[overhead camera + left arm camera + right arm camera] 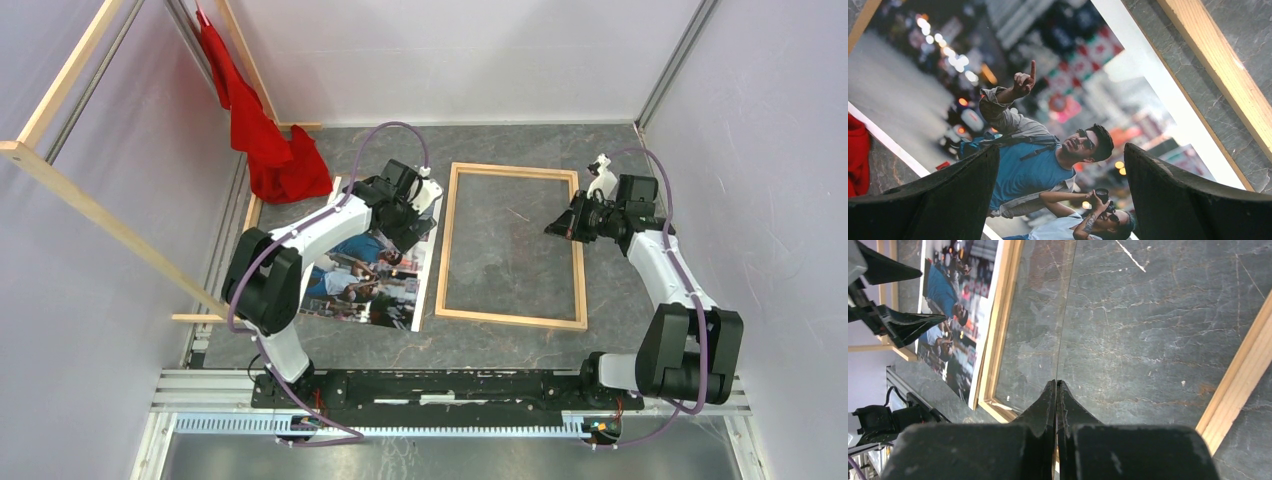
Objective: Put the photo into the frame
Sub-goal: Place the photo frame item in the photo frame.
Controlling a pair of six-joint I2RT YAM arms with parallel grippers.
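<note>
The photo (362, 275) lies face up on the table, left of the frame (447, 240). It shows a man in blue and a person in white with a camera. My left gripper (412, 222) hangs open just above the photo's far right part; in the left wrist view its fingers (958, 195) straddle the print (1038, 165) without holding it. My right gripper (558, 226) is over the frame's right half. It is shut on the edge of a thin clear sheet (1066, 315) that slants down to the left inside the frame (1003, 315).
A red cloth (272, 150) hangs and pools at the back left. Long wooden rails (100, 215) cross the left side. A brown panel edge (252, 212) shows beside the photo. Pale walls enclose the table.
</note>
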